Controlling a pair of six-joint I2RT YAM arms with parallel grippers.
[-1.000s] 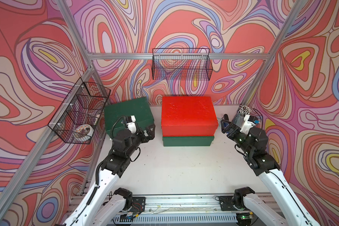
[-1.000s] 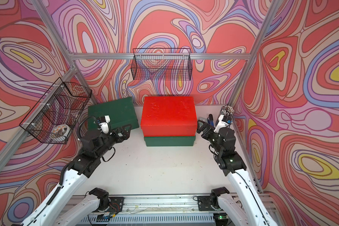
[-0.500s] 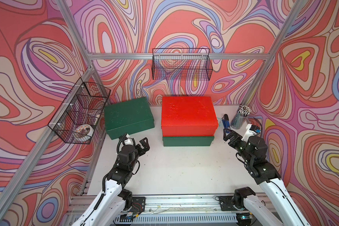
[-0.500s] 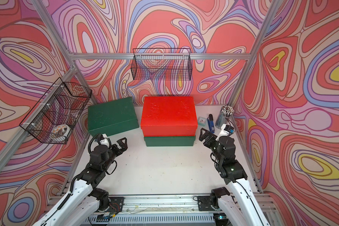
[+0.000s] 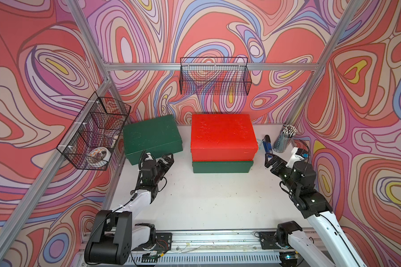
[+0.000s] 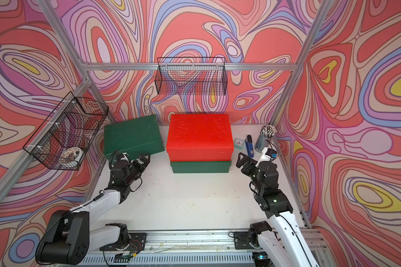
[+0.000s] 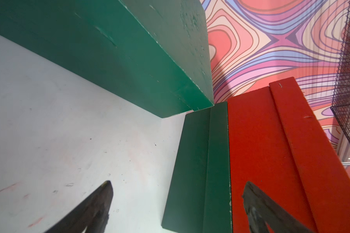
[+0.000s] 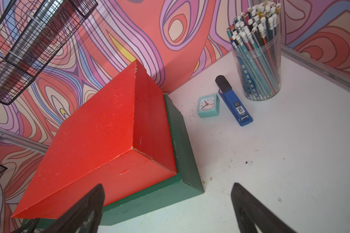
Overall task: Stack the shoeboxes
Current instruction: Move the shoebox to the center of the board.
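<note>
Tabletop [image 5: 206,196] white, scuffed. Red shoebox [image 5: 222,136] sits on lower green shoebox [image 5: 222,167] at back centre. Loose green shoebox [image 5: 151,136] stands left of the stack, angled, not stacked. Left hand [image 5: 167,157] spread wide, empty, at its front edge. Right hand [image 5: 267,160] spread wide, empty, right of the stack.

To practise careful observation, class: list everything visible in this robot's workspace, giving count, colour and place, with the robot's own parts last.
red shoebox: one, bright red, on the lower green shoebox.
lower green shoebox: one, dark green, back centre of table.
separate green shoebox: one, dark green, back left of table.
back basket: one, black wire, back wall.
side basket: one, black wire, left wall.
round roll: one, whitish, in side basket.
clock: one, teal, right of stack.
stapler: one, blue, beside clock.
pencil cup: one, clear, back right corner.
table: one, white.
left gripper: black, open, near separate green shoebox.
right gripper: black, open, right of stack.
</note>
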